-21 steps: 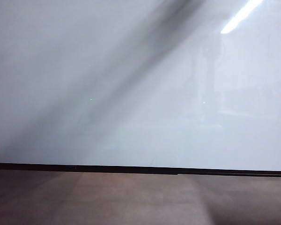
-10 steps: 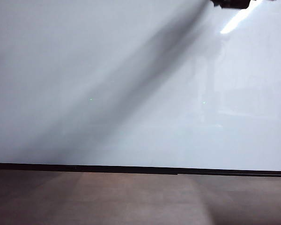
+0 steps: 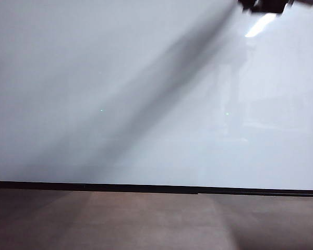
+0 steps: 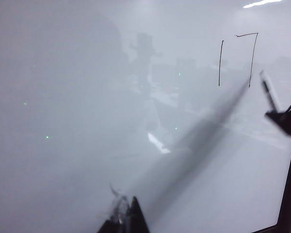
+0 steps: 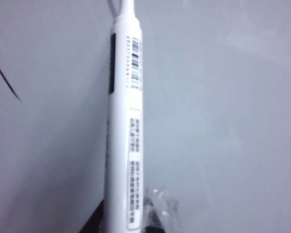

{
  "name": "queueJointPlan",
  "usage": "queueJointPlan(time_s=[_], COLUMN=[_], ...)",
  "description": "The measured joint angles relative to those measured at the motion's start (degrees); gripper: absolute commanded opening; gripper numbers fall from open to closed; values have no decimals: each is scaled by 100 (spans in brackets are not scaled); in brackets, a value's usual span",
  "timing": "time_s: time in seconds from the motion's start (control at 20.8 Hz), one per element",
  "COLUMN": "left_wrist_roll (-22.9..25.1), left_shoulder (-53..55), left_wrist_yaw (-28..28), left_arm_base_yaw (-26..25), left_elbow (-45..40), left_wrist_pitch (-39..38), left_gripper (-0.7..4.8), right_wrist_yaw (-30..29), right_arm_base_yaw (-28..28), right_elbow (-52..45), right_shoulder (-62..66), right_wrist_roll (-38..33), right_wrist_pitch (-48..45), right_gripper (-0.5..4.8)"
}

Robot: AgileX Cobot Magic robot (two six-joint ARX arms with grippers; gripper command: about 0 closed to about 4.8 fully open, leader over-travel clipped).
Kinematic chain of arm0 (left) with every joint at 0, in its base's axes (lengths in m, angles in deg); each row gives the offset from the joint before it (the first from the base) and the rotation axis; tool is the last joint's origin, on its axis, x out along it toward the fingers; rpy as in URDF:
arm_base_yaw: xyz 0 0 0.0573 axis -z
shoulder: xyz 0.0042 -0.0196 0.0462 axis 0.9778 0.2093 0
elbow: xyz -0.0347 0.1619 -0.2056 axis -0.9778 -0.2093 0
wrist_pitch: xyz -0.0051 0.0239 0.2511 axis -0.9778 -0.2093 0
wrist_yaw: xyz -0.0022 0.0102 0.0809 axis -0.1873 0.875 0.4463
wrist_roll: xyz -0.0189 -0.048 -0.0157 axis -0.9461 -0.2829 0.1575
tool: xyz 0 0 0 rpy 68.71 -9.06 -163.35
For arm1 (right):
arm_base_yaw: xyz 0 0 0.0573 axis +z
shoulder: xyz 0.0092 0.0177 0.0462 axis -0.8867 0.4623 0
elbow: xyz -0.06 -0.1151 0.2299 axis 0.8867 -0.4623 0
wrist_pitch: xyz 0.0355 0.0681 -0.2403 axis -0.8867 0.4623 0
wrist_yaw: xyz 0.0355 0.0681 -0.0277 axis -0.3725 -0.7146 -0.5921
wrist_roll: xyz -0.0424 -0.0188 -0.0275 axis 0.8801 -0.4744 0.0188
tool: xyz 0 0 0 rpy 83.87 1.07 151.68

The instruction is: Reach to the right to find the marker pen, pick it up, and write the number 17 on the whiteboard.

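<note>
While the right end effector [image 5: 136, 228] pinches the marker pen [image 5: 125, 131], its tip points at the whiteboard [image 3: 120, 94].
Seen from the exterior camera, that end effector [image 3: 266, 5] sits at the board's upper right. "17" [image 4: 237, 58] is drawn on the board just beyond the pen [image 4: 269, 92]. Only the left end effector's [image 4: 126, 221] tips show; I cannot tell their state.

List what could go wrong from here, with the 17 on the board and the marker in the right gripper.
1. The marker pen sits close to the whiteboard beside the written 17; a stray touch as the right gripper moves could leave an extra stroke.
2. Only the pen's lower end seems clamped, so it might tilt or slip.
3. The left gripper hangs near the board and could smudge it if it moves.
</note>
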Motion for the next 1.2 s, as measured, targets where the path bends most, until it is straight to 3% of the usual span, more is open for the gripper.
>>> queueJointPlan(time_s=[0.38, 0.53, 0.67, 0.82, 1.01, 1.2], left_wrist_roll=[0, 0, 0, 0, -2, -2], left_shoulder=[-243, -710, -1451, -1781, -1777, -1775], left_wrist_yaw=[-7, -13, -9, -4, -4, -2], left_arm_base_yaw=[-28, -516, -1360, -1915, -2050, -2050], left_elbow=[-63, -798, -1875, -2232, -2428, -2841], left_wrist_pitch=[-225, -111, -308, -267, 120, 254], left_gripper=[-5, -5, -5, -5, -5, -5], right_wrist_yaw=[754, 776, 796, 831, 964, 955], right_arm_base_yaw=[962, 1054, 1049, 1049, 1036, 1038], right_elbow=[-662, -647, -658, -658, -791, -1399], right_shoulder=[-2107, -2472, -2914, -3351, -3869, -4478], right_wrist_roll=[627, 872, 896, 909, 909, 883], right_wrist_pitch=[444, 824, 1532, 2264, 3191, 3397], right_gripper=[-5, -5, -5, -5, -4, -4])
